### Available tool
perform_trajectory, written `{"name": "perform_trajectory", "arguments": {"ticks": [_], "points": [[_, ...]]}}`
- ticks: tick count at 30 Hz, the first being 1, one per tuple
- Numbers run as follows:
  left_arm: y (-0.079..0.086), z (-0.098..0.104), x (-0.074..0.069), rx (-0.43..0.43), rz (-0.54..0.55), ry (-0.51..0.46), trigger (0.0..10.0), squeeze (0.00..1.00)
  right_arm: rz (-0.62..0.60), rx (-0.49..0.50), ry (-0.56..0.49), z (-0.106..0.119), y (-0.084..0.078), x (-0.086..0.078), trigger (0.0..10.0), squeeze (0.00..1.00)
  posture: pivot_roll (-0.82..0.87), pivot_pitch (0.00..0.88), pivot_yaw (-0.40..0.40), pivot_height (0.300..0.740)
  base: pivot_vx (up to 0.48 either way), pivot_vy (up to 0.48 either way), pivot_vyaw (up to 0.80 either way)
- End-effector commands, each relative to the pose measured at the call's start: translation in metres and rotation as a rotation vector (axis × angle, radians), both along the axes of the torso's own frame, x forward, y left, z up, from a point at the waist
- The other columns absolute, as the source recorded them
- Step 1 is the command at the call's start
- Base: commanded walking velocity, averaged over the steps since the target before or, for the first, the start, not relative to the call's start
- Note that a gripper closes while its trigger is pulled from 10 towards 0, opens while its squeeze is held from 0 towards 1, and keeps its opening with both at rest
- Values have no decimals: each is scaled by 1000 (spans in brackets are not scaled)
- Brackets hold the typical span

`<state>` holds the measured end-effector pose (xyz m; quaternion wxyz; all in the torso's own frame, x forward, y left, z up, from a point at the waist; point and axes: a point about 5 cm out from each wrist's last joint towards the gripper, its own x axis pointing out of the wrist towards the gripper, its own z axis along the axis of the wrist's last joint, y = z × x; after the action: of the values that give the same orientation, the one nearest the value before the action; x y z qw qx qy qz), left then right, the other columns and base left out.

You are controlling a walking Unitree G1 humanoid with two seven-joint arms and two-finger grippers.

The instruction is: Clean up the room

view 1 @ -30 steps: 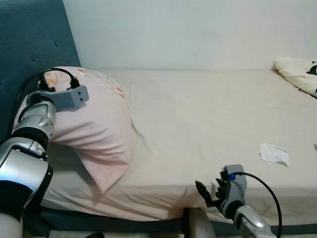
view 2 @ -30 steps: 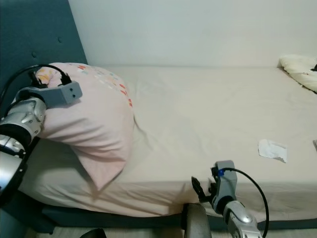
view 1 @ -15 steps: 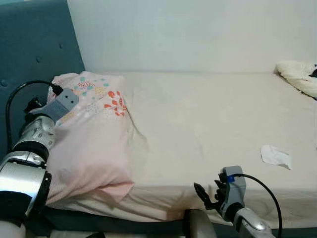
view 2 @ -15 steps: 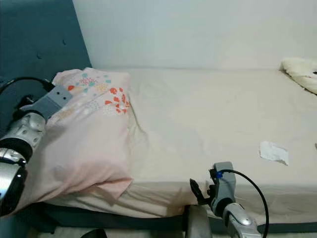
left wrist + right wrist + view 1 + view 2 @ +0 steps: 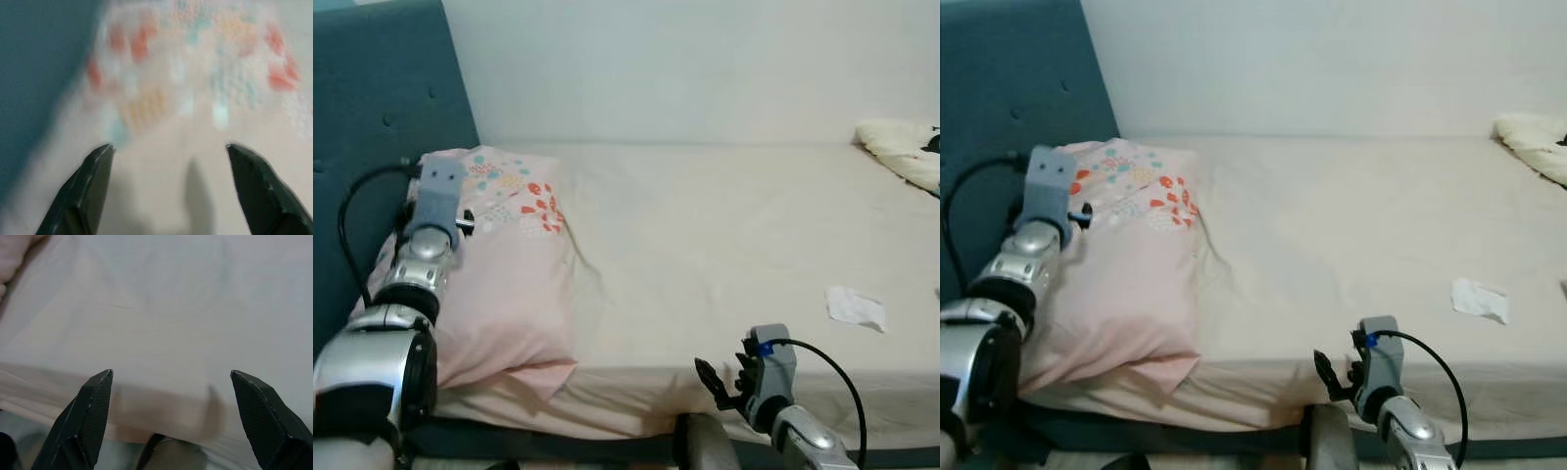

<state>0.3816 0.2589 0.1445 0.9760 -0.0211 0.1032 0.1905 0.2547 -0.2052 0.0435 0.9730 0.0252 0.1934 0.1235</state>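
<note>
A pink pillow point(image 5: 514, 284) with a coloured print at its top lies flat on the beige bed point(image 5: 724, 225), its left side against the teal headboard point(image 5: 382, 98). My left gripper point(image 5: 168, 147) hovers just over the printed end of the pillow, open, nothing between its fingers. At the bed's front edge, my right gripper point(image 5: 724, 380) is low and open, pointing at the sheet point(image 5: 161, 323). A crumpled white paper point(image 5: 855, 305) lies on the sheet at the right.
A cream blanket point(image 5: 901, 152) is bunched at the far right end of the bed. A white wall runs behind the bed. A dark bed frame point(image 5: 558, 446) shows below the mattress, with a grey rounded part point(image 5: 705, 443) by the right arm.
The pillow, held up on edge a second ago, has dropped flat by the headboard. My left gripper has let it go and now sits above its printed end. The right arm has barely moved.
</note>
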Motion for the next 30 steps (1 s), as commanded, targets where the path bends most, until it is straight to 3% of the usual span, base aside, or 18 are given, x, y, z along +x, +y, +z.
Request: {"name": "perform_trajectory", "arguments": {"ticks": [1, 2, 3, 4, 6, 7, 9, 13, 14, 16, 20, 25, 30], "points": [[-3, -50, -23, -314, 105, 69, 10000, 0, 17, -23, 19, -2, -2, 3, 10000, 0, -79, 0, -6, 346, 0, 0, 0], [-3, -50, -23, -314, 105, 69, 10000, 0, 17, -23, 19, -2, -2, 3, 10000, 0, -79, 0, -6, 346, 0, 0, 0], [-4, -61, -29, -386, 137, 76, 10000, 0, 20, -30, 18, -2, -3, 5, 10000, 0, -79, 0, -6, 346, 0, 0, 0], [-9, -81, -40, -544, 170, 38, 10000, 0, 22, -37, 17, -1, -4, 7, 10000, 0, -54, 0, -9, 346, 0, 0, 0], [-17, -105, -58, -777, 210, -50, 10000, 0, 33, -55, 15, -1, -4, 12, 10000, 0, -48, 0, -8, 346, 0, 0, 0], [-17, -105, -58, -777, 210, -50, 10000, 0, 33, -55, 15, -1, -4, 12, 10000, 0, -48, 0, -8, 346, 0, 0, 0], [-14, -121, -74, -880, 261, -108, 10000, 0, 42, -65, 13, 0, -2, 16, 10000, 0, -34, 0, -4, 346, 0, 0, 0], [1, -133, -98, -947, 327, -211, 10000, 0, 44, -64, 10, 0, -1, 19, 10000, 0, -27, 0, -6, 346, 0, 0, 0], [1, -133, -98, -947, 327, -211, 10000, 0, 44, -64, 10, 0, -1, 19, 10000, 0, -27, 0, -6, 346, 0, 0, 0], [11, -124, -105, -1022, 303, -365, 10000, 0, 47, -66, 11, -1, -2, 21, 10000, 0, -7, 0, -11, 346, 0, 0, 0], [13, -117, -113, -1063, 271, -458, 10000, 0, 49, -68, 12, -2, -3, 22, 10000, 0, -1, 0, -10, 346, 0, 0, 0], [4, -134, -136, -1080, 305, -413, 10000, 0, 50, -72, 9, -2, -3, 24, 10000, 0, 1, 0, -4, 346, 0, 0, 0], [-9, -140, -142, -1113, 266, -385, 10000, 0, 54, -71, 10, -3, -2, 25, 10000, 0, 7, 0, -6, 346, 0, 0, 0]]}}
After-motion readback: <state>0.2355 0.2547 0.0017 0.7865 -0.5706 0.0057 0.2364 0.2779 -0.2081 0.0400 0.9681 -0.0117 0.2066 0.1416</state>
